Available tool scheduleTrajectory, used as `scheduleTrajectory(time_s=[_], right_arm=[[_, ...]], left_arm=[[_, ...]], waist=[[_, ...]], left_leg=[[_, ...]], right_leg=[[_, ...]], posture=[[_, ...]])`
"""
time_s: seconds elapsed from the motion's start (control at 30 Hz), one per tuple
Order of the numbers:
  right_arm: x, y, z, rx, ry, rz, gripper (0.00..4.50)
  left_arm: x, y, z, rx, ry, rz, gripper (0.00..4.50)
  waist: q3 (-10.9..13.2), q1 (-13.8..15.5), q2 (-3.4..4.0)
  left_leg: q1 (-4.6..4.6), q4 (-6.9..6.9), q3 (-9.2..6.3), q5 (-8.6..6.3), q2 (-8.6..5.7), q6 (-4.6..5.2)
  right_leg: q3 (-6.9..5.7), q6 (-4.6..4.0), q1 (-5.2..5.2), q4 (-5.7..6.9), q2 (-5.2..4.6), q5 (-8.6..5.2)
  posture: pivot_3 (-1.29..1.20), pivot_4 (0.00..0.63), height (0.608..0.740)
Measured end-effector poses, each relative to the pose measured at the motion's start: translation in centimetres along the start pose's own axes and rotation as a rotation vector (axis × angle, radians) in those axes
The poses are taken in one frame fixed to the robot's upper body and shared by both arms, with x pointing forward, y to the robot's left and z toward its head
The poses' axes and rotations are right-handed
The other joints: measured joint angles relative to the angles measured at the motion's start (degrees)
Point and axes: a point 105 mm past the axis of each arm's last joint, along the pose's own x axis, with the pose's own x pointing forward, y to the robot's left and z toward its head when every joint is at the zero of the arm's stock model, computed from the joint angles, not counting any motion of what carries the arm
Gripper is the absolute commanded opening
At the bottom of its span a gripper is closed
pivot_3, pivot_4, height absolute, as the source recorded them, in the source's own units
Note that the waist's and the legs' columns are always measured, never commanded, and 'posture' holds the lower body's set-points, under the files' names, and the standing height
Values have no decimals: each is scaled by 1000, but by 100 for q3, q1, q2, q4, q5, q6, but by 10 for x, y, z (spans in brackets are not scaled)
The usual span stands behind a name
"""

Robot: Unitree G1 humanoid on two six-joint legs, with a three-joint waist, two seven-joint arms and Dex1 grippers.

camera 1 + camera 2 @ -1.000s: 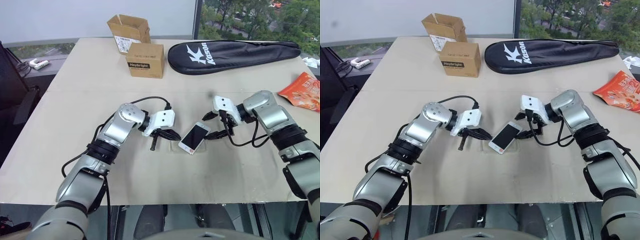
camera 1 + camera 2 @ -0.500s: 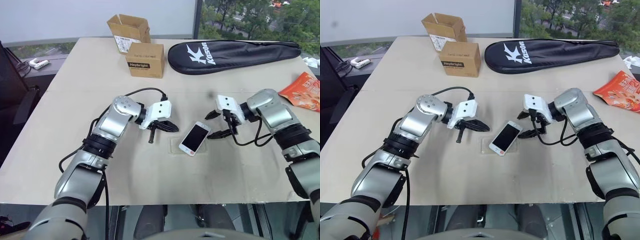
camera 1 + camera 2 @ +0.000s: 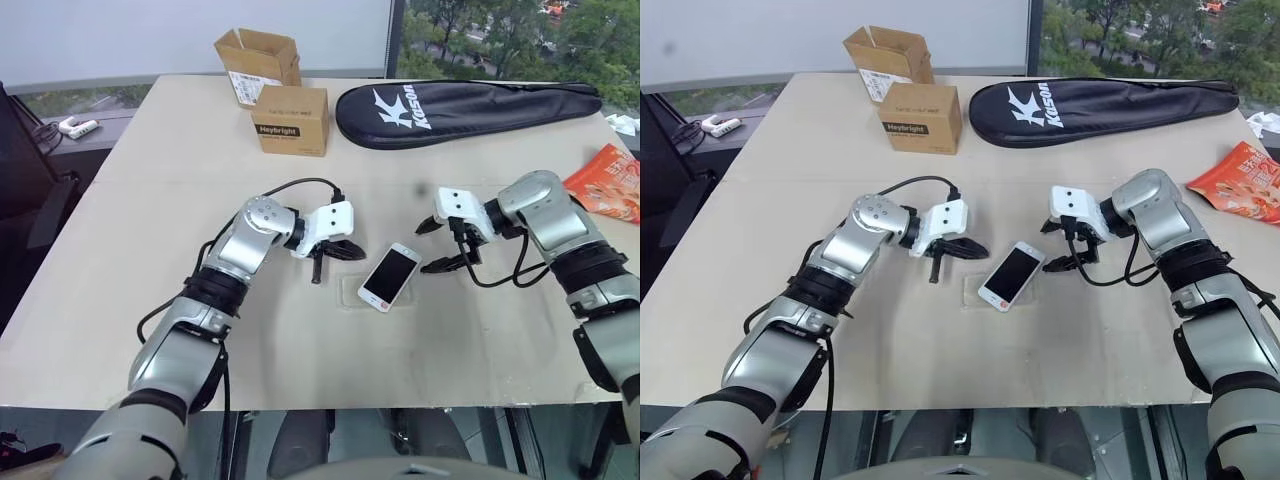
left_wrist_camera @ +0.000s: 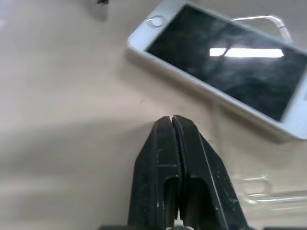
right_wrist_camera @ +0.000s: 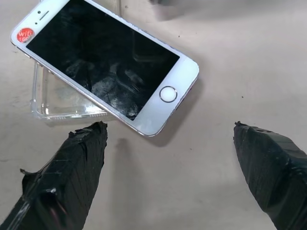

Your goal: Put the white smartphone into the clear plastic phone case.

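I am looking down at the white smartphone (image 3: 389,276), which is lying screen up and skewed across the clear plastic phone case (image 3: 352,293): its lower end is overlapping the case and its home-button end is sticking out toward two o'clock onto the table (image 3: 300,360). It is not seated; the case's corner is showing bare at about eight o'clock of the phone. My left gripper (image 3: 318,272) is hovering at nine o'clock of the phone with its jaws pressed together and holding nothing. My right gripper (image 3: 432,248) is sitting at three o'clock with its jaws spread wide, one finger on each side of the home-button end, touching nothing.

To do this well, I am planning to close the right jaws on the phone's long edges, not its screen, and swing it square to the case. The closed left tip looks useful for pinning the case, since that thin shell will likely slide.
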Motion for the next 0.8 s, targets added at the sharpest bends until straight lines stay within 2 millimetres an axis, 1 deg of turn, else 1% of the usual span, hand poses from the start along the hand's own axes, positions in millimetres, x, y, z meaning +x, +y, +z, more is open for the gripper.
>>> scheduleTrajectory(time_s=[0.1,0.17,0.2,0.27,0.33,0.37,0.47,0.6,0.7,0.73,0.8], right_arm=[[-6,-2,-1,-1,5,-25,3662],[-9,-2,1,-5,-2,-33,2715],[-14,3,-1,-18,10,-29,1987],[-17,7,-5,-21,23,-29,1227],[-21,16,-11,-17,46,-19,200],[-21,22,-13,-17,53,-9,86],[-15,41,-8,-27,40,37,86],[-7,55,1,-53,32,66,86],[-5,60,4,-56,28,75,86],[-2,67,8,-59,16,94,86],[2,72,14,-63,-1,110,86]], left_arm=[[7,4,1,1,-3,20,0],[11,5,2,1,-8,23,0],[15,4,4,0,-16,18,0],[16,4,3,-3,-16,21,0],[16,4,3,-5,-17,24,0],[17,4,4,-5,-20,22,0],[20,3,5,-6,-27,17,0],[26,1,9,-7,-43,4,0],[28,1,10,-10,-46,1,0],[29,2,11,-12,-46,0,0],[29,4,13,-5,-46,2,0]], waist=[[0,-4,0],[0,-7,0],[0,-4,0],[0,-4,1],[1,2,1],[1,3,1],[1,-11,1],[1,-7,1],[1,0,1],[1,6,1],[1,7,1]], left_leg=[[-1,0,1,0,0,0],[0,-1,-1,0,0,0],[-1,-2,-3,0,0,0],[-2,-3,-6,0,0,0],[-3,-2,-10,0,0,0],[-3,-3,-10,0,0,0],[-3,-1,-13,0,0,0],[-2,1,-15,0,0,0],[-3,3,-16,0,0,0],[-5,3,-19,0,0,0],[-6,3,-20,0,-1,0]], right_leg=[[0,0,0,-2,0,0],[0,0,0,-1,0,0],[-2,1,-1,-1,0,0],[-6,0,-2,-1,0,0],[-9,1,-2,0,0,0],[-9,1,-2,1,0,0],[-11,0,-1,3,0,0],[-12,1,-1,7,1,0],[-12,1,-1,7,0,0],[-16,1,-1,6,0,0],[-17,1,-1,5,0,0]], posture=[[0,150,740],[0,150,740],[0,150,740],[0,150,740],[0,150,740],[0,150,740],[0,150,740],[0,150,740],[0,150,740],[0,150,740],[0,150,740]])
